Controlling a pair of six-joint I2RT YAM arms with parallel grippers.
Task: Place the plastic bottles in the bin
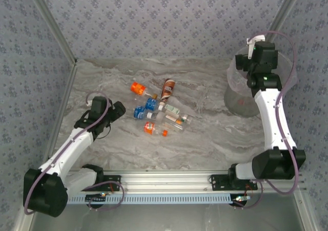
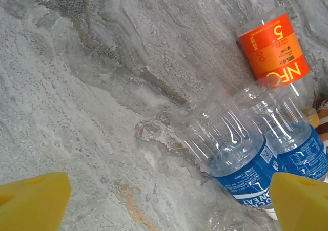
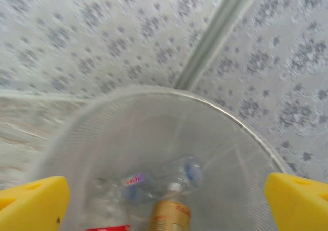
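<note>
Where the camera looks down from above, a loose heap of bottles lies flat in the middle of the marble table, with an orange bottle at its far left and a brown bottle just right of that. The left gripper sits low, just left of the heap. The bin stands in the far right corner, well apart from the heap, and the right arm reaches up over it. From the left wrist, the left gripper is spread wide with nothing between its yellow fingertips. Two blue bottles lie side by side just ahead of the right one, touching each other, and the orange bottle is beyond them. From the right wrist, the right gripper is also spread wide and empty, hanging over the bin's mouth. Down inside lie a clear bottle and a gold-labelled bottle, with a red label at the near edge.
</note>
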